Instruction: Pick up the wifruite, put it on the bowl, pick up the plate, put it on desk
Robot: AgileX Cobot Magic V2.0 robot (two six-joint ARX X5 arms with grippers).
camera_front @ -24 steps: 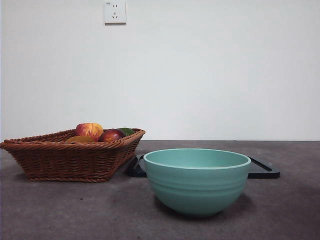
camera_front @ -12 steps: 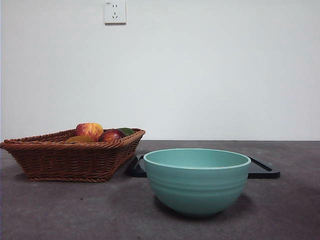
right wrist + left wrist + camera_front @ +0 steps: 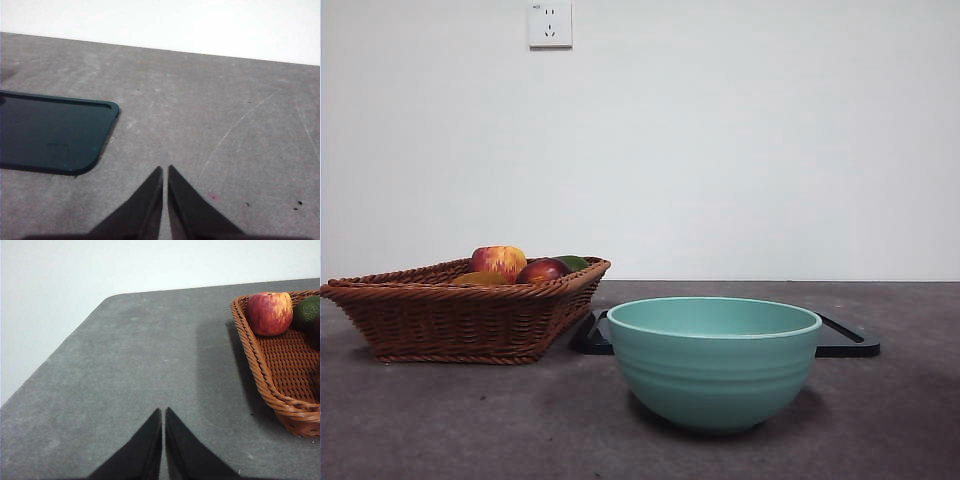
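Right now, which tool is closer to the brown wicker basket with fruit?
Left. The left tool hangs over bare desk beside the brown wicker basket; the right tool is by the glossy black tray.

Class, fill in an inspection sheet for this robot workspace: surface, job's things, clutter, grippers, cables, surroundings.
Surface: dark grey desk, faintly scratched and speckled.
Job's things: teal bowl upright, nothing visible over its rim; wicker basket holding a red-yellow apple, a dark red fruit and a green fruit.
Clutter: black tray behind the bowl, bare where visible.
Grippers: left gripper shut beside the basket; right gripper shut near the tray.
Cables: nothing seen.
Surroundings: white wall, wall socket.
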